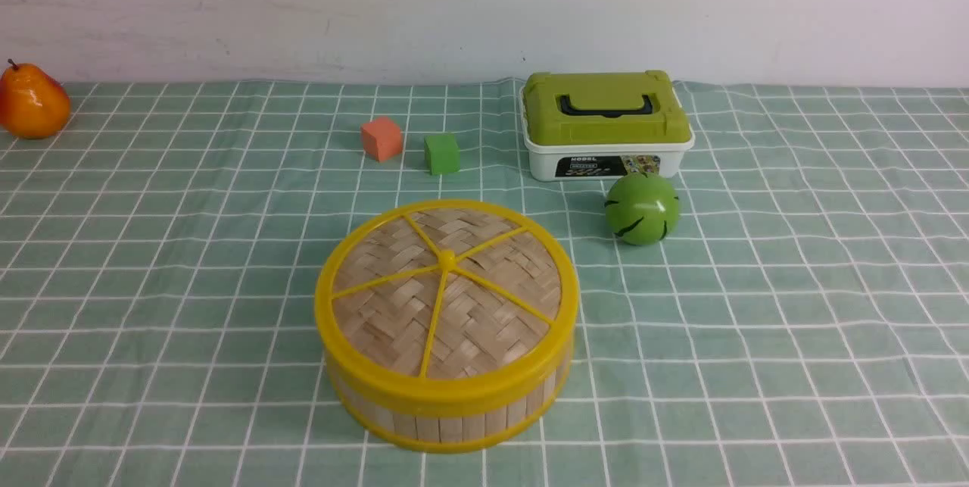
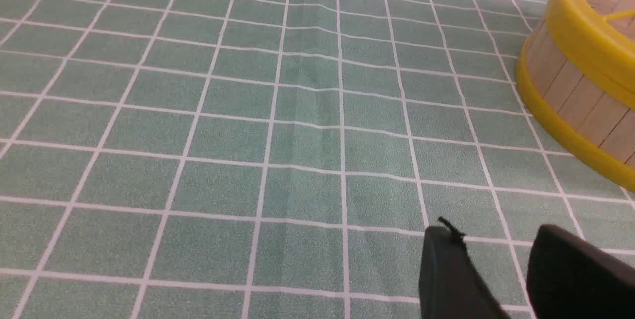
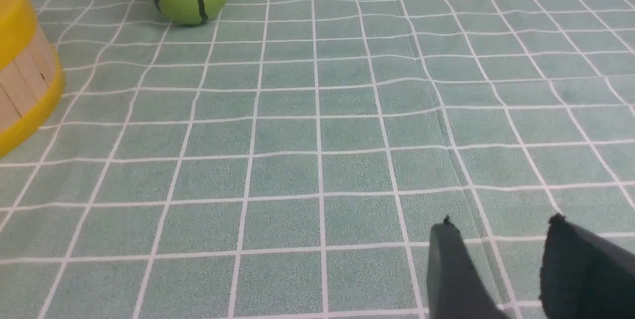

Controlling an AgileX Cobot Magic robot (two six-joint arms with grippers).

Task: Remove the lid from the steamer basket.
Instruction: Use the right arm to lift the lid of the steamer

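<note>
The lid [image 1: 447,286], woven tan bamboo with a yellow rim, yellow spokes and a small centre knob, sits flat on the steamer basket [image 1: 447,415] at the front middle of the table. The basket has light wood slat walls and yellow rims. In the left wrist view the basket [image 2: 570,86] with the lid's rim [image 2: 580,31] lies off to one side, apart from my left gripper [image 2: 493,234]. That gripper is open and empty above the cloth. My right gripper [image 3: 501,224] is open and empty too, with the basket's edge [image 3: 25,86] far off. Neither gripper shows in the front view.
A white box with a green lid [image 1: 606,123] stands at the back right, a green ball [image 1: 642,208] in front of it. An orange cube [image 1: 381,138] and a green cube [image 1: 441,153] lie behind the basket. An orange pear [image 1: 32,102] sits far left. A green checked cloth [image 1: 795,320] covers the table.
</note>
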